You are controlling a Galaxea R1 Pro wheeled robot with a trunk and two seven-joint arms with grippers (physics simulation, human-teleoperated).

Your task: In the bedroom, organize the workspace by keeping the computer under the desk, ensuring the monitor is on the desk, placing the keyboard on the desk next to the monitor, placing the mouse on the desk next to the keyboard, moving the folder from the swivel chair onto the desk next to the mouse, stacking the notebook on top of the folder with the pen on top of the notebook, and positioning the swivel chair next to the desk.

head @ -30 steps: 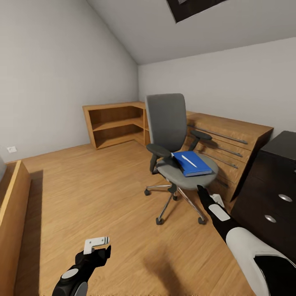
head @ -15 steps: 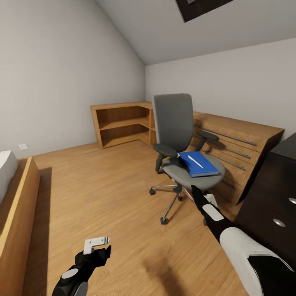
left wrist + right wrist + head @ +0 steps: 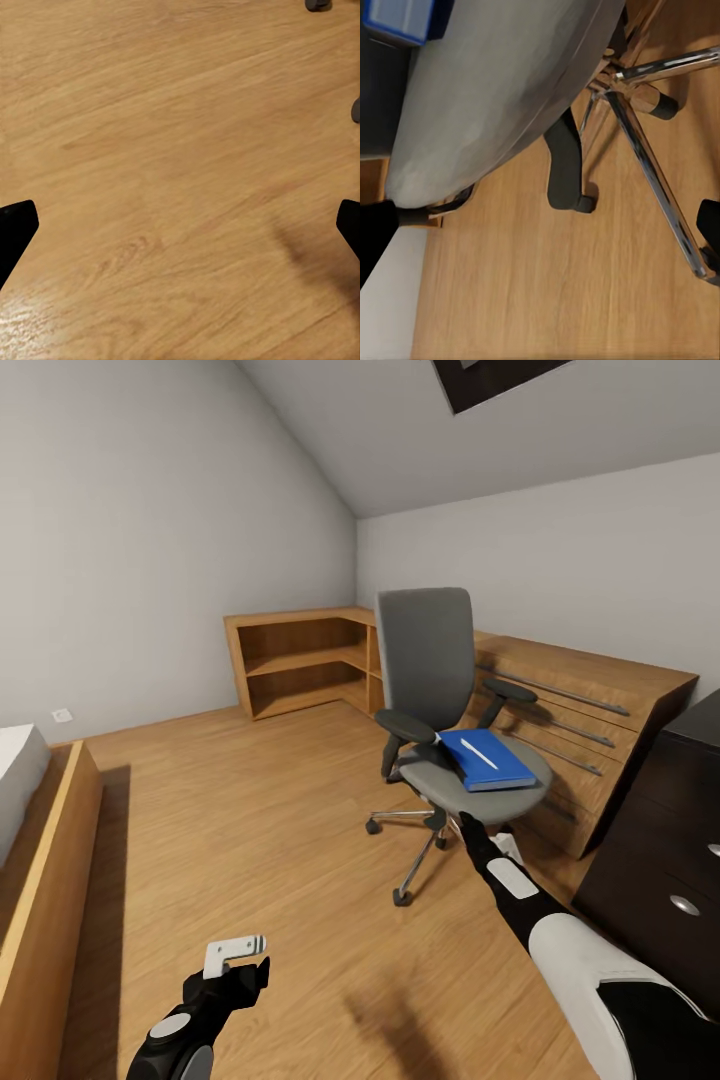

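Grey swivel chair w/ chrome base, blue folder on seat, white pen atop, right gripper near seat edge, fingers spread, left gripper over floor, also spread

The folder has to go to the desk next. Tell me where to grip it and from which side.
Take the blue folder by its front edge, the one overhanging toward the seat's rim nearest the right claw. It lies flat on the swivel chair seat, so a low, level pinch from the front probably works best. The armrests block the sides and the backrest the rear. The white pen on top may roll off.
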